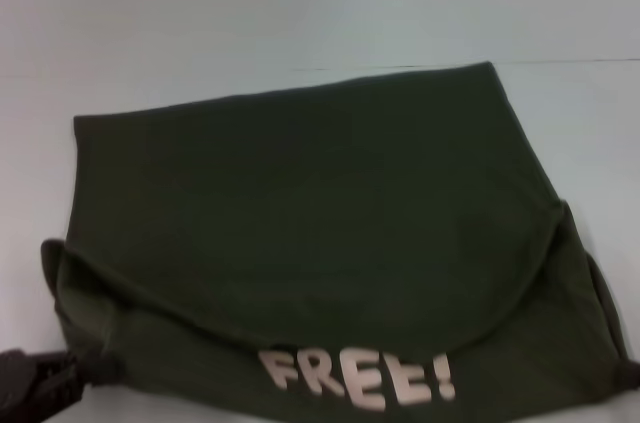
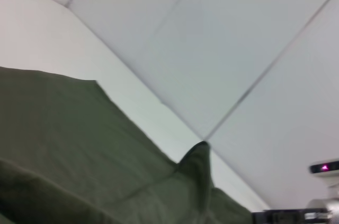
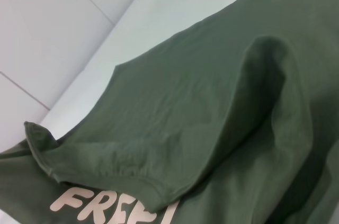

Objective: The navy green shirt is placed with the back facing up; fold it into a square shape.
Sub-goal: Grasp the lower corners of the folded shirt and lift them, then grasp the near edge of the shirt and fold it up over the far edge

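The navy green shirt (image 1: pixel 330 233) is spread on the white bench (image 1: pixel 300 13), near edge folded back so cream "FREE!" lettering (image 1: pixel 358 379) is shown at the front. The fold is seen as a curved flap across the lower half. L gripper (image 1: pixel 60 378) is seen at the shirt's near-left corner, its jaws clamped on the cloth. R gripper isn't seen in head view; its jaws are clamped on the cloth too.
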